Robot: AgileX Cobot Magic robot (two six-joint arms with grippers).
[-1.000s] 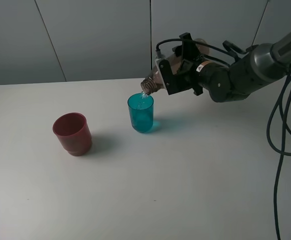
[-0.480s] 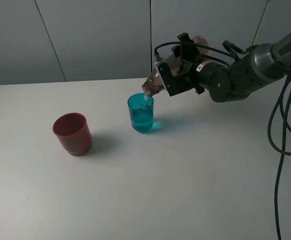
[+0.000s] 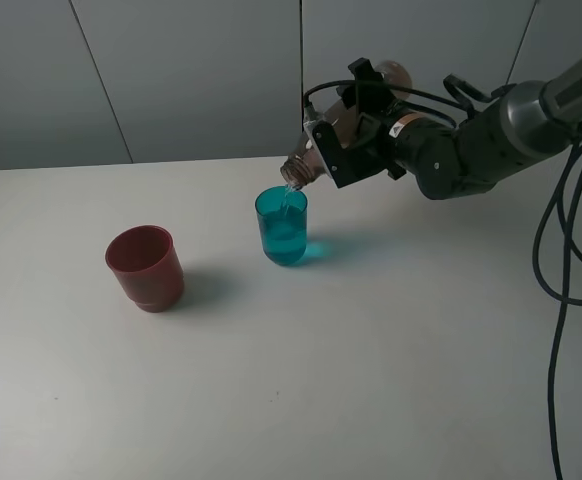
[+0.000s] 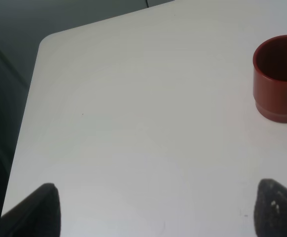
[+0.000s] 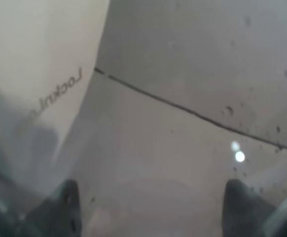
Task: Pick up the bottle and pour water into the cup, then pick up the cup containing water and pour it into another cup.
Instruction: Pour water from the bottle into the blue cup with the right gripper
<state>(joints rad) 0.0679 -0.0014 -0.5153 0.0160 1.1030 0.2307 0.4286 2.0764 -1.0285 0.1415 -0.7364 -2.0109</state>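
Teal cup (image 3: 282, 228): nr table's (image 3: 371, 350) back edge.
R gripper (image 3: 356, 142): clamps tilted bottle (image 3: 304, 166) over it.
L gripper (image 4: 158, 215): jaws apart.

A white tabletop (image 3: 371, 400) fills most of the high view. Its surface is smooth and matte, and its far edge runs straight along the wall. On the left side it ends in a rounded corner (image 4: 44, 40), which the left wrist view shows clearly. Behind it stands a plain grey wall (image 3: 191, 80) made of flat panels. Thin dark seams (image 3: 302, 50) separate the panels: one is vertical near the middle, the others look slanted. Beyond the left edge the space (image 4: 3, 98) is dark. The light is soft and even, and the shadows on the tabletop have blurred edges.
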